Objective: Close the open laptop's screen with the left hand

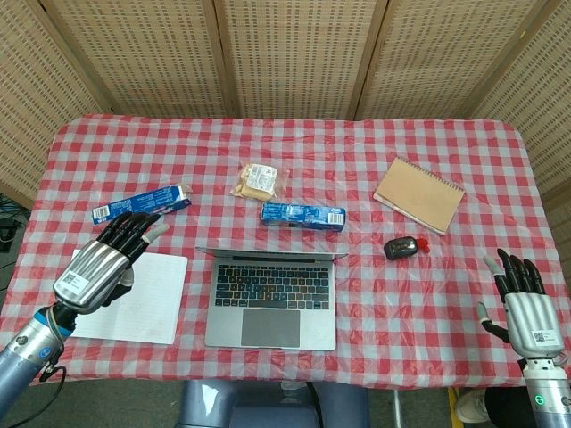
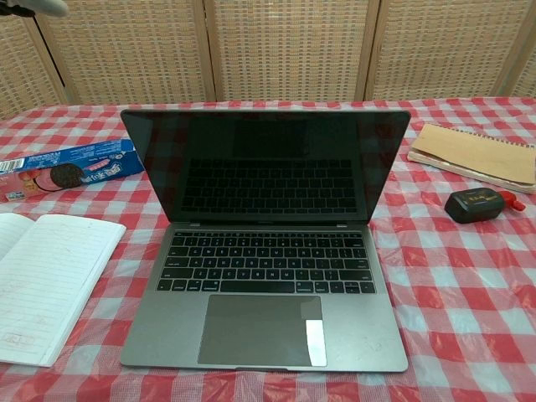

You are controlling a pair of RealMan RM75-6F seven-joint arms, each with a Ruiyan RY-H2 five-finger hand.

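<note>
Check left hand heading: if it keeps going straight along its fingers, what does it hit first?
Likely the blue cookie box. The left hand is raised over the open notebook, fingers aimed up-right at the box, not the laptop. Its height is unclear, so it might pass above.

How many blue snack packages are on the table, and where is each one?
2. One blue cookie box lies at the table's left side, behind the open white notebook. The other blue package lies just behind the laptop screen. The screen hides it in the chest view.
</note>
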